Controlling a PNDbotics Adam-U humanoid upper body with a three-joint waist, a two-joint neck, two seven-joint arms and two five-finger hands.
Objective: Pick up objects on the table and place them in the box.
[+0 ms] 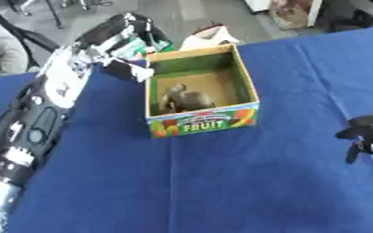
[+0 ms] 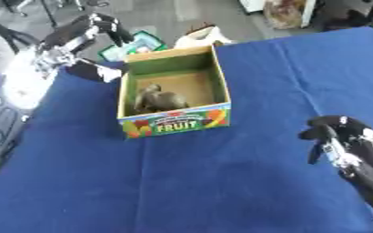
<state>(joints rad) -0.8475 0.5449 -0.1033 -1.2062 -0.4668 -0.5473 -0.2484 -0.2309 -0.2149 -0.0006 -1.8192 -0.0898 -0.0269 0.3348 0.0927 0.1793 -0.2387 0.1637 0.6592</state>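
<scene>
I see a grey hard floor past the far edge of the table, which is covered in a smooth blue cloth with a few faint creases. My landmark is the cardboard fruit box, an open-topped square carton with green inner walls, a plain brown bottom and a printed front panel showing bright fruit and the word FRUIT. Inside the box, toward its left wall, lies a grey-brown lumpy object; I can't make out what it is. Beyond the box's far wall, off the table, a white crumpled bag-like thing sits on the floor, and beside it to the left a green and white packet shows.

My left hand, black with silver joints, is raised over the box's far left corner, fingers curled down; I cannot tell whether they grip anything. The arm runs from there down the left edge of my view. My right hand hangs over the cloth well to the right of the box, near its front, fingers bent loosely downward and holding nothing.
</scene>
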